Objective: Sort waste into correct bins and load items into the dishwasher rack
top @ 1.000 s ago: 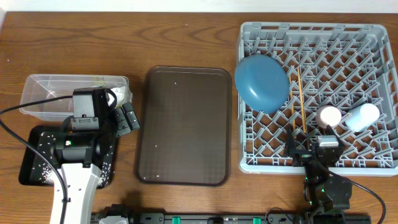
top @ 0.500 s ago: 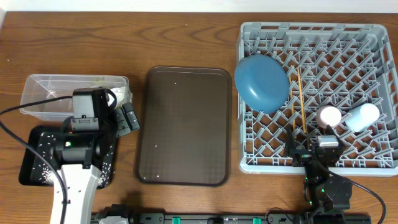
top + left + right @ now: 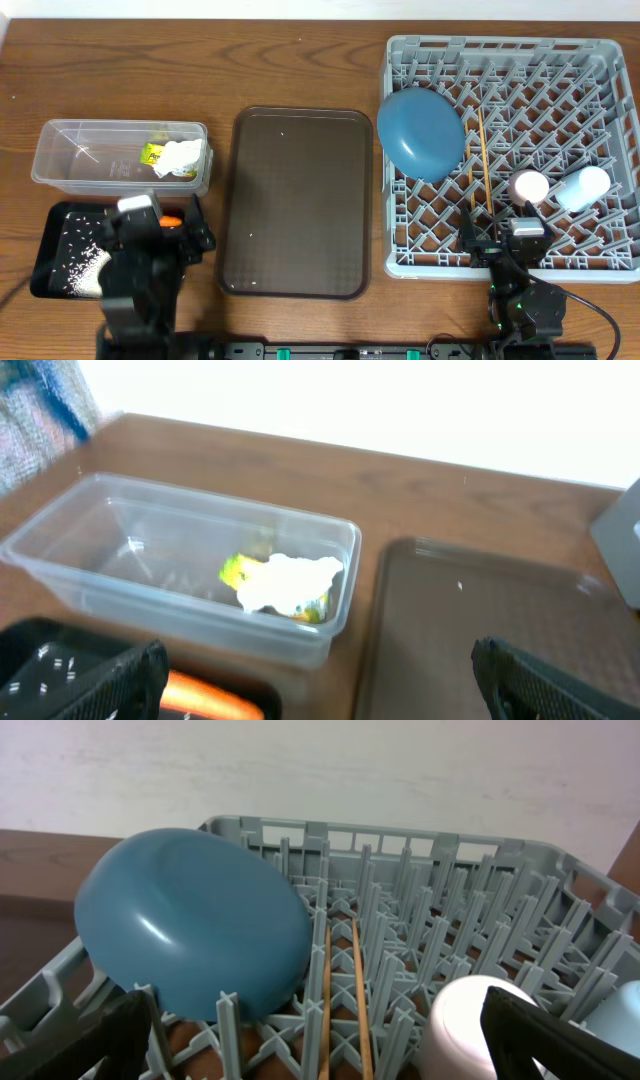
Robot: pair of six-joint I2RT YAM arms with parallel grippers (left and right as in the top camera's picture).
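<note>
Left arm sits folded low at the near-left corner, its wrist over the right half of the shallow black rectangular tray [image 3: 45, 250]. The left gripper [image 3: 320, 665] points toward the far edge with its jaws spread wide and nothing between them. Just under it in the tray lies the orange carrot [image 3: 172, 221], with white rice grains [image 3: 85, 265] scattered to its left.

Beyond that is the clear plastic rectangular tub [image 3: 60, 150], holding the yellow-green snack wrapper [image 3: 235, 570] and the crumpled white paper [image 3: 285, 580], the two touching at its right end. The dark-brown serving tray [image 3: 300, 200] lies between the bins and the rack.

On the right, the arm crouches at the table's near edge, just outside the near wall of the large square grey plastic rack [image 3: 600, 60]. The right gripper [image 3: 315, 1020] faces into it, jaws gaping, gripping nothing. Inside the rack, the large blue plate [image 3: 420, 132] leans tilted at the left side (more dome than plate from here). The pair of wooden chopsticks [image 3: 482, 150] lies along the lattice beside it. The small pink cup [image 3: 530, 186] and small light-blue cup [image 3: 585, 186] sit side by side to the right.
</note>
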